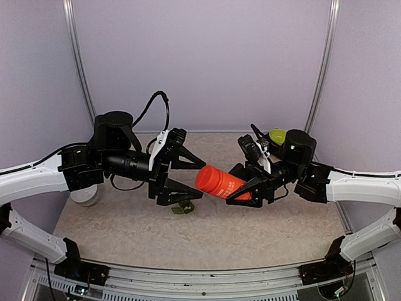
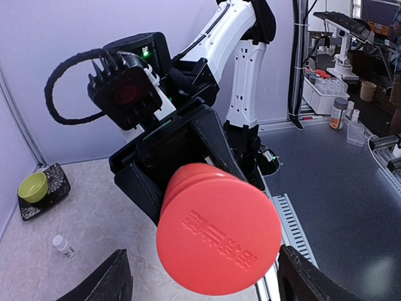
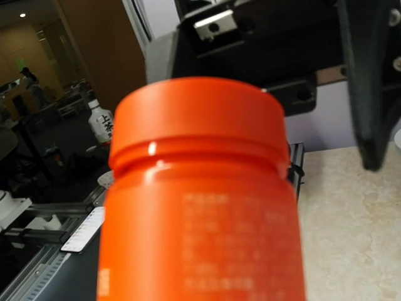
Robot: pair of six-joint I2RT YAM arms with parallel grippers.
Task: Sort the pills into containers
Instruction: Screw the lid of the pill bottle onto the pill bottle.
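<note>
Up at centre, held level: orange bottle [image 1: 219, 180], pinched by right gripper [image 1: 243, 185], cap between spread left gripper [image 1: 200, 180] fingers. Beneath, on table [image 1: 125, 238]: dark green containers [image 1: 183, 208], mostly hidden, contents untellable.

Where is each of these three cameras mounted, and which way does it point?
Top external: above and behind the arms, looking down on the table; both arms show, left pincer open around the cap of the orange bottle that the right pincer grips.
Left wrist: on the left arm, facing the bottle's cap end-on; its own fingers at the bottom corners.
Right wrist: on the right arm, looking along the bottle's side toward the left pincer; its own fingers not visible.
Shared: all three show the bottle.
</note>
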